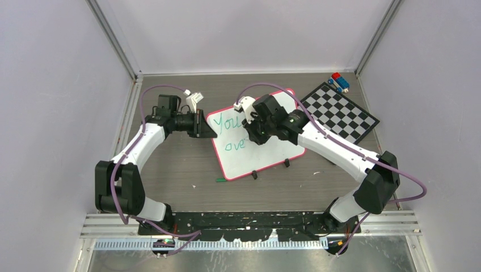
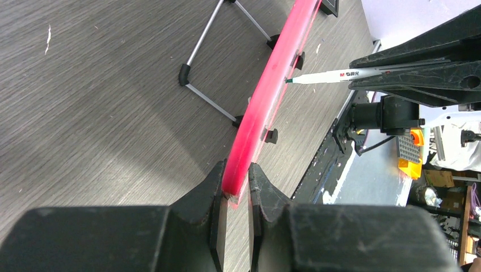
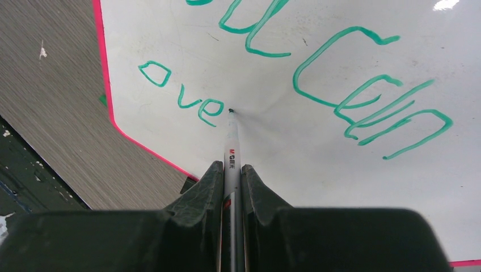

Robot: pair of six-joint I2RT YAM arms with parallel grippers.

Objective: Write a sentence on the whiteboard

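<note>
Right gripper (image 3: 232, 170) pinches a marker (image 3: 231, 141), its tip touching the whiteboard (image 3: 283, 158) just after "ove" in the green sentence (image 3: 297, 76). Left gripper (image 2: 235, 173) clamps its pink rim.

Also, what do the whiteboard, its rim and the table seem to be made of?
The whiteboard: smooth glossy white face, probably coated plastic or metal; a light glares on it. Its rim: bright pink-red, likely plastic, with a soft sheen. The table: grey wood-grain pattern, matt, perhaps laminate rather than real wood.
</note>
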